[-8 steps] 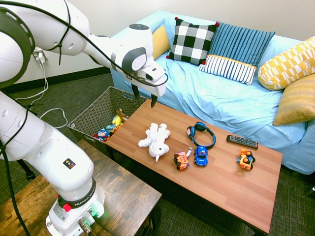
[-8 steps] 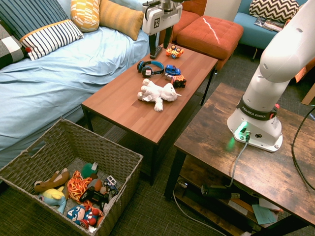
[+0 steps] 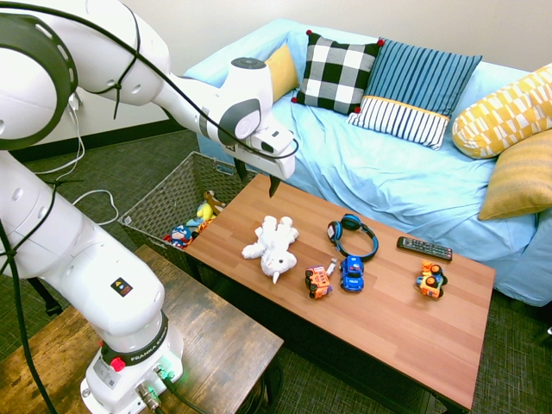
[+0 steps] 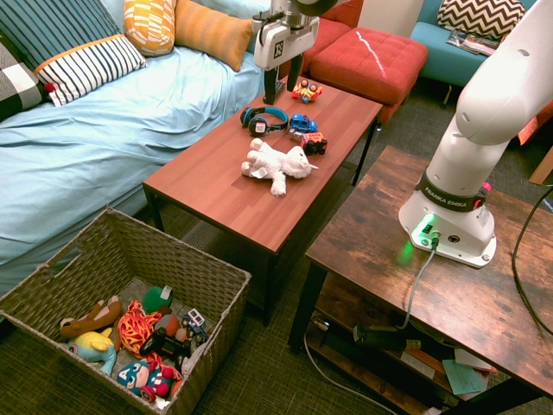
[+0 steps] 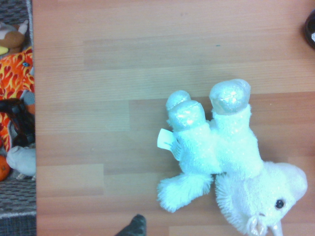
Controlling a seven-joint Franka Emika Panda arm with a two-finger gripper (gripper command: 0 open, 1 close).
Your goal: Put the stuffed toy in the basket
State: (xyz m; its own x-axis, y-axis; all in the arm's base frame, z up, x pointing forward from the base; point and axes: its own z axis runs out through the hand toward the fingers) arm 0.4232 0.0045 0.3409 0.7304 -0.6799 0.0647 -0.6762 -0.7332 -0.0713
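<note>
The stuffed toy [image 3: 272, 244], a white fluffy plush animal, lies on its side on the wooden coffee table [image 3: 388, 319], near the end closest to the basket. It also shows in the second exterior view [image 4: 276, 162] and fills the wrist view [image 5: 221, 157]. My gripper [image 3: 256, 177] hangs in the air above the table's basket end, a hand's length from the toy, open and empty. From the other side, the gripper [image 4: 283, 82] hovers over the near part of the table. The basket [image 3: 164, 203] stands on the floor off the table's end, its woven walls [image 4: 112, 251] around several small toys.
Blue headphones [image 3: 351, 235], an orange toy car [image 3: 317, 281], a blue toy car [image 3: 352, 272], another small car [image 3: 430, 280] and a remote [image 3: 424, 248] lie on the table. A blue sofa [image 3: 405, 172] with cushions runs along its far side. A red ottoman [image 4: 367, 56] stands beyond.
My gripper has sunk slightly and shifted a little towards the table and the toy. The toy and the other things have not moved.
</note>
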